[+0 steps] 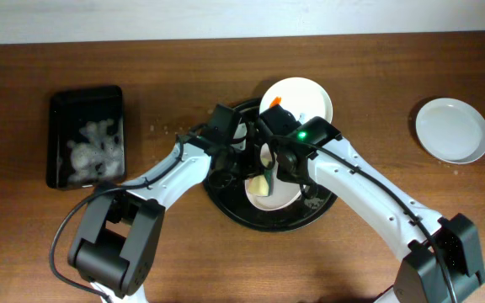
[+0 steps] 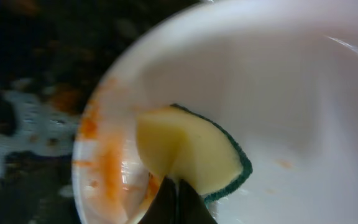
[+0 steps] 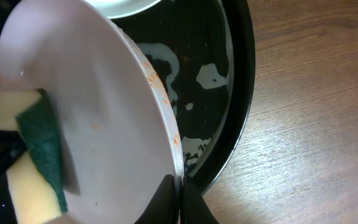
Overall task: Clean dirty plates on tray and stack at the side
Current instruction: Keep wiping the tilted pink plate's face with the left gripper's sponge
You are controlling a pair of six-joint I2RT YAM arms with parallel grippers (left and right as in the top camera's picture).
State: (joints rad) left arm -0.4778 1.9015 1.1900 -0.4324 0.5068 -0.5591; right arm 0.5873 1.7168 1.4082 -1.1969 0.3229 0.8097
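Observation:
The round black tray (image 1: pixel 234 210) sits mid-table. My right gripper (image 3: pixel 179 193) is shut on the rim of a white plate (image 3: pixel 104 112) and holds it tilted over the tray (image 3: pixel 229 124); the plate also shows in the overhead view (image 1: pixel 280 198). My left gripper (image 2: pixel 178 202) is shut on a yellow sponge with a green pad (image 2: pixel 191 149), pressed against that plate's inner face (image 2: pixel 291 93) beside an orange smear (image 2: pixel 104 162). A second white plate (image 1: pixel 303 97) with an orange smear lies at the tray's far edge.
A clean-looking white plate (image 1: pixel 451 130) lies on the wood at the right. A black rectangular tray (image 1: pixel 87 139) with white foam stands at the left. Both arms cross over the round tray. Wet patches cover the tray floor (image 3: pixel 210 74).

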